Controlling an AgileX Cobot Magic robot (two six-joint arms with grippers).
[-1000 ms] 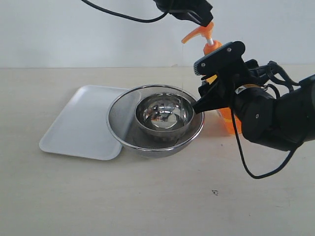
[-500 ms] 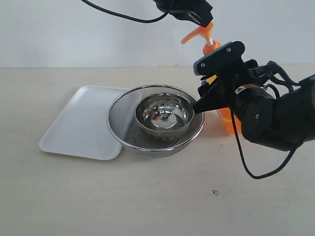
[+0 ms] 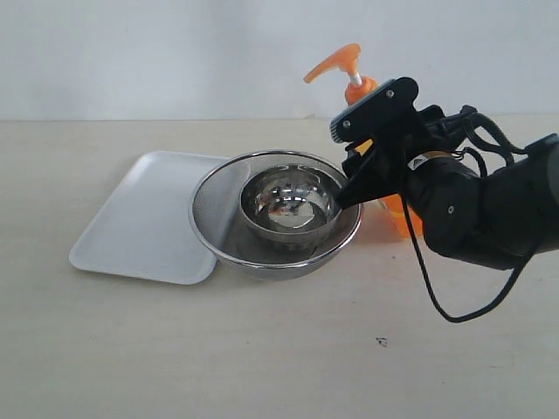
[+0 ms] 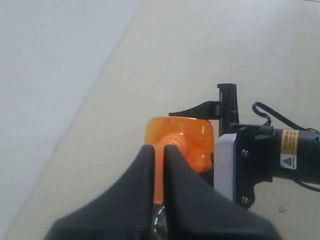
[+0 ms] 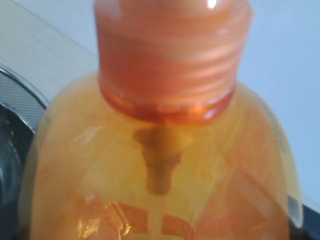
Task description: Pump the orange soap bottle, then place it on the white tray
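Observation:
The orange soap bottle [image 3: 336, 61] leans toward the bowls, its pump head up on the white stem. My right gripper [image 3: 371, 144] is shut on the bottle's body, just right of the strainer. The bottle's neck and shoulders [image 5: 160, 150] fill the right wrist view and hide the fingers there. My left gripper [image 4: 159, 147] is out of the exterior view; its own camera shows it shut, hovering above the orange pump head [image 4: 192, 142], apart from it. The white tray [image 3: 131, 218] lies flat at the left with nothing on it.
A round steel mesh strainer [image 3: 214, 205] holds a smaller steel bowl [image 3: 288, 205]; it overlaps the tray's right edge and sits between tray and bottle. A black cable [image 3: 437, 279] hangs from the right arm. Bare tabletop [image 3: 262, 349] runs along the front.
The left gripper has gone up off the pump head and out of the exterior view. The pump head has sprung up, and the right gripper has shifted the bottle slightly left, tilting it.

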